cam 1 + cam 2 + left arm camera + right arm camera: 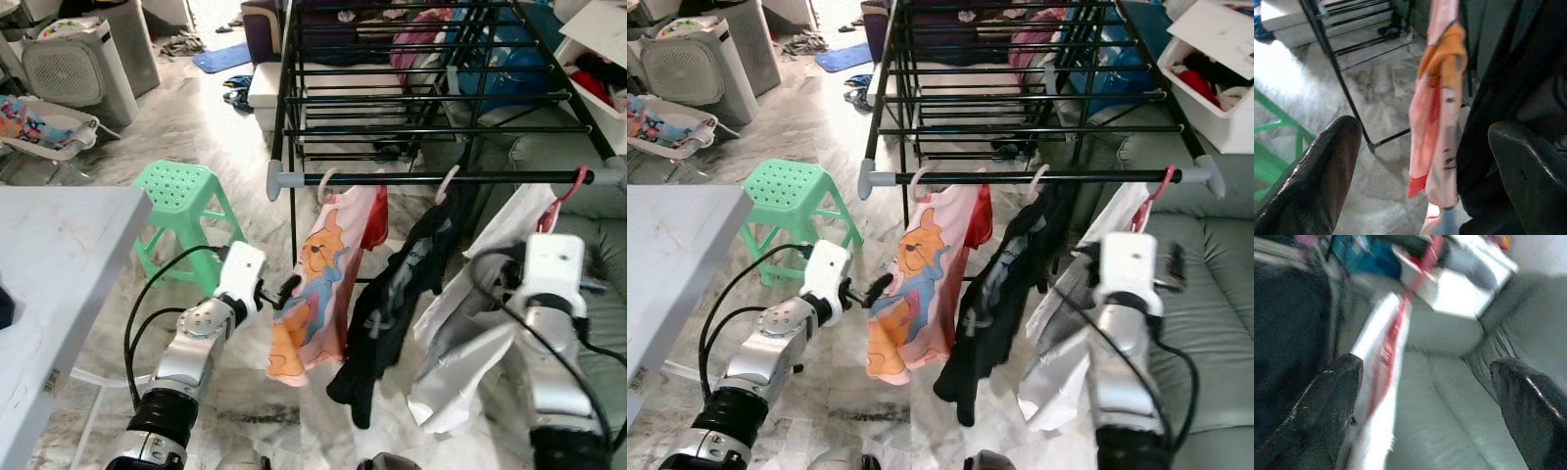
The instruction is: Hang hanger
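Note:
A black drying rack's front rail (392, 179) carries three garments. A pink cartoon-bear shirt (318, 294) and a black garment (392, 294) each hang on a white hanger. At the rail's right end, a red hanger (568, 196) is hooked over the rail and holds a white garment (470, 362). My left gripper (286, 290) is open, at the pink shirt's left edge, with that edge between its fingers. My right gripper (1425, 396) is open in front of the white garment, below the red hanger, and holds nothing.
A green plastic stool (181, 191) stands left of the rack. A white table (59, 255) edges in at the near left. A grey sofa (607, 323) lies behind the right arm, with a white box of clothes (598, 49) beyond it. A laundry hamper (73, 64) stands far left.

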`<state>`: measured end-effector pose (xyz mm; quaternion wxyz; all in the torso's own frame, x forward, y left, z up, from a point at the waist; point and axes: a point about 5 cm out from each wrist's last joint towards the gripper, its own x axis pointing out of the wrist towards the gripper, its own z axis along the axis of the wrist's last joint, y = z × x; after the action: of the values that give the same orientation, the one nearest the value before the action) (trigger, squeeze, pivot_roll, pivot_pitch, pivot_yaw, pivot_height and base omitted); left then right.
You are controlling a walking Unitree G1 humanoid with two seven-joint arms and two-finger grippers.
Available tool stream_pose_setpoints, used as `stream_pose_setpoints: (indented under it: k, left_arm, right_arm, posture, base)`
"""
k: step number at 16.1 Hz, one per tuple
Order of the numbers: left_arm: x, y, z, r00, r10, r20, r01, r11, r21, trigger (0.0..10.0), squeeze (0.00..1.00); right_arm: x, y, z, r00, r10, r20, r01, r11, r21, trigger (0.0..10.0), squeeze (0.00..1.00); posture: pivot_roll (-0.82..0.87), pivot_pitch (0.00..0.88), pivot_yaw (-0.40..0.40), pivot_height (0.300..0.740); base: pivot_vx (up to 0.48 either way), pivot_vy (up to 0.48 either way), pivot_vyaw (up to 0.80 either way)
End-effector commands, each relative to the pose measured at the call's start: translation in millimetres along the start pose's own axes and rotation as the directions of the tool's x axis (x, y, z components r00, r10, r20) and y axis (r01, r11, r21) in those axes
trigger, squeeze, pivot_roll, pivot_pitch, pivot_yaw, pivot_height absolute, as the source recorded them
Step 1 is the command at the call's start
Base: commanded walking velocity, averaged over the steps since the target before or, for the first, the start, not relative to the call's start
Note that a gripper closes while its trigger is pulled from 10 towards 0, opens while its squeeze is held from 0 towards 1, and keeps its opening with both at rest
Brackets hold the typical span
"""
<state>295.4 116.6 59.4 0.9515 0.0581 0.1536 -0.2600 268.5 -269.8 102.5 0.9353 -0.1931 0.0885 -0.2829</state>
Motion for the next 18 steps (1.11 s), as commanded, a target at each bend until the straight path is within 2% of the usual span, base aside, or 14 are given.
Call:
stream_pose_setpoints:
  k: [1, 2, 3, 7, 9, 10, 11, 12, 15, 18]
  left_arm:
    - [-3.0, 1.5, 2, 1.0, -0.011, -0.003, 0.011, 1.0, 0.029, 10.0, 0.0]
    - [-4.8, 2.7, 5, 1.0, -0.008, 0.011, 0.007, 0.999, 0.047, 10.0, 0.0]
    - [-5.8, 3.4, 6, 1.0, -0.007, 0.013, 0.006, 0.999, 0.052, 10.0, 0.0]
    - [-14.6, 4.6, 6, 1.0, -0.025, 0.003, 0.025, 0.995, 0.092, 10.0, 0.0]
    - [-18.4, 5.4, 6, 1.0, -0.031, -0.003, 0.031, 0.994, 0.104, 10.0, 0.0]
    - [-23.3, 6.7, 5, 0.999, -0.031, -0.005, 0.032, 0.993, 0.112, 10.0, 0.0]
    - [-25.6, 7.0, 6, 0.999, -0.032, -0.005, 0.032, 0.993, 0.114, 10.0, 0.0]
    - [-28.8, 6.2, 6, 0.999, -0.037, -0.005, 0.037, 0.992, 0.117, 10.0, 0.0]
    - [-35.9, 0.5, 6, 0.996, -0.083, -0.02, 0.085, 0.984, 0.156, 10.0, 0.0]
    - [-33.9, -0.1, 10, 0.996, -0.09, -0.016, 0.091, 0.983, 0.157, 10.0, 0.0]
  right_arm:
    - [7.0, -2.6, -4, 0.998, -0.024, -0.053, 0.025, 0.999, 0.024, 10.0, 0.8]
    - [17.0, -3.2, -13, 0.992, -0.017, -0.129, 0.024, 0.999, 0.049, 10.0, 0.08]
    - [22.9, -3.4, -16, 0.986, -0.01, -0.167, 0.022, 0.997, 0.072, 10.0, 0.0]
    - [48.0, 8.1, -14, 0.963, 0.11, -0.244, -0.08, 0.988, 0.129, 10.0, 0.0]
    - [52.3, 9.9, -13, 0.96, 0.122, -0.254, -0.089, 0.986, 0.137, 10.0, 0.0]
    - [57.7, 10.6, -14, 0.953, 0.125, -0.277, -0.08, 0.982, 0.168, 10.0, 0.0]
    - [59.5, 10.2, -14, 0.952, 0.124, -0.28, -0.077, 0.982, 0.172, 9.1, 0.0]
    - [61.8, 11.3, -13, 0.952, 0.131, -0.278, -0.08, 0.979, 0.186, 0.0, 0.0]
    - [68.3, 11.9, -8, 0.952, 0.141, -0.272, -0.094, 0.979, 0.18, 0.0, 0.0]
    - [74.6, 6.1, 0, 0.964, 0.113, -0.24, -0.074, 0.983, 0.166, 0.0, 0.0]
  posture:
    - [-0.04, 0.008, 0.058, 0.74]
    - [-0.03, 0.022, 0.061, 0.74]
    - [-0.02, 0.032, 0.063, 0.74]
    - [0.01, 0.058, 0.07, 0.74]
    - [0.02, 0.065, 0.072, 0.74]
    - [0.04, 0.079, 0.076, 0.74]
    - [0.04, 0.086, 0.08, 0.74]
    - [0.05, 0.097, 0.088, 0.74]
    - [0.06, 0.114, 0.107, 0.74]
    - [0.06, 0.114, 0.108, 0.74]
  base:
    - [0.0, 0.0, 0.0]
    - [0.0, 0.0, 0.0]
    - [0.0, 0.0, 0.0]
    - [0.0, 0.0, 0.0]
    - [0.0, 0.0, 0.0]
    - [0.0, 0.0, 0.0]
    - [0.0, 0.0, 0.0]
    - [0.0, 0.0, 0.0]
    - [0.0, 0.0, 0.0]
    - [0.0, 0.0, 0.0]
